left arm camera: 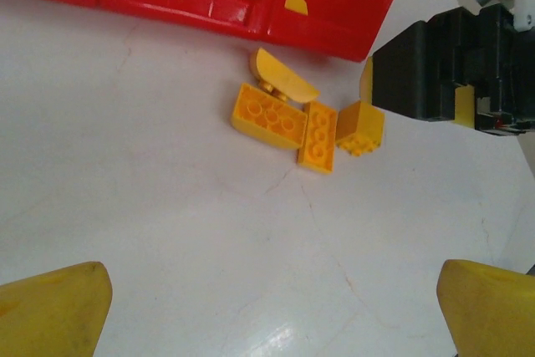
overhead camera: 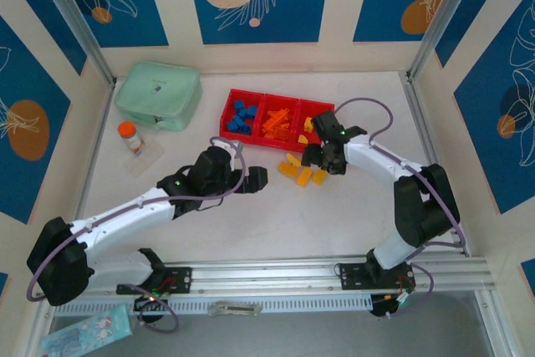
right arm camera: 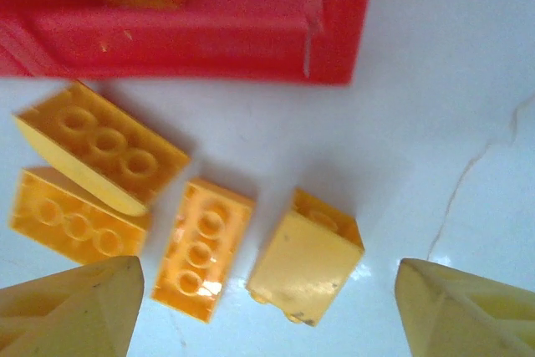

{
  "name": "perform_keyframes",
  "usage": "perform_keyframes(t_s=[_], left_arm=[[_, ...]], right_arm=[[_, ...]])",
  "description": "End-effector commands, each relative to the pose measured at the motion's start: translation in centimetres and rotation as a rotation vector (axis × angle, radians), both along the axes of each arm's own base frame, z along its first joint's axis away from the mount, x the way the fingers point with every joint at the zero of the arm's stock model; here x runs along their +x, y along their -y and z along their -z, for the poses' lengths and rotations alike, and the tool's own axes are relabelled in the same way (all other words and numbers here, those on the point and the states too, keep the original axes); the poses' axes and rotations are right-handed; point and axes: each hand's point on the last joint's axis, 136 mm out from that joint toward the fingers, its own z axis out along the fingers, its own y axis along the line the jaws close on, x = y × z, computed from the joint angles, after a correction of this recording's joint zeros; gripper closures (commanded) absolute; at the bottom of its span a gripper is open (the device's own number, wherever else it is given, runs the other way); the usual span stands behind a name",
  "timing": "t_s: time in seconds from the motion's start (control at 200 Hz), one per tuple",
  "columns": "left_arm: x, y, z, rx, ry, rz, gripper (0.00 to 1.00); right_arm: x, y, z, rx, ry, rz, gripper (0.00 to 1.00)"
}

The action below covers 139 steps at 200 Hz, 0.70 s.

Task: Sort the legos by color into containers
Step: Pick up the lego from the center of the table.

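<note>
Lower frame, below the bright red three-compartment plastic tray (right arm camera: pixel 209 39), the right gripper (right arm camera: pixel 267 307) hangs spread wide, empty, above four small yellow plastic lego pieces (right arm camera: pixel 205 248)
Pieces look light, rigid, slick; pinch one across its flat long sides

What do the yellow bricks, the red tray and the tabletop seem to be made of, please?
The yellow bricks look like hard moulded plastic, slightly glossy: crisp studs, small highlights. The red tray seems plastic too, smooth, with scuffs on its wall. The tabletop is glossy white with hairline cracks, perhaps a painted or coated board; I cannot tell which.
</note>
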Motion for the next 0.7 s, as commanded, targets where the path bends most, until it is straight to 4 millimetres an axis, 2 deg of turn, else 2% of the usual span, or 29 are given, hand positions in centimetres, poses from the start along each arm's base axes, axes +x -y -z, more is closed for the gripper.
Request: perform_keyframes(t_s=[0.0,0.125,0.32,0.69], left_arm=[[-0.6,1.1,-0.5,-0.046,0.006,0.028,0.01],[-0.9,1.9,-0.3,-0.055,0.0,0.042,0.01],[-1.0,2.5,-0.2,-0.048,0.002,0.052,0.01],[-0.8,2.5,-0.2,-0.036,0.006,0.05,0.01]], right_arm=[[-0.4,-0.3,0.5,0.054,0.007,0.068,0.19],[-0.8,-0.9,2.2,0.1,-0.042,0.082,0.19],[-0.9,-0.7,3.8,0.089,-0.061,0.094,0.26],[-1.2,0.0,5.2,0.067,-0.079,0.089,0.51]])
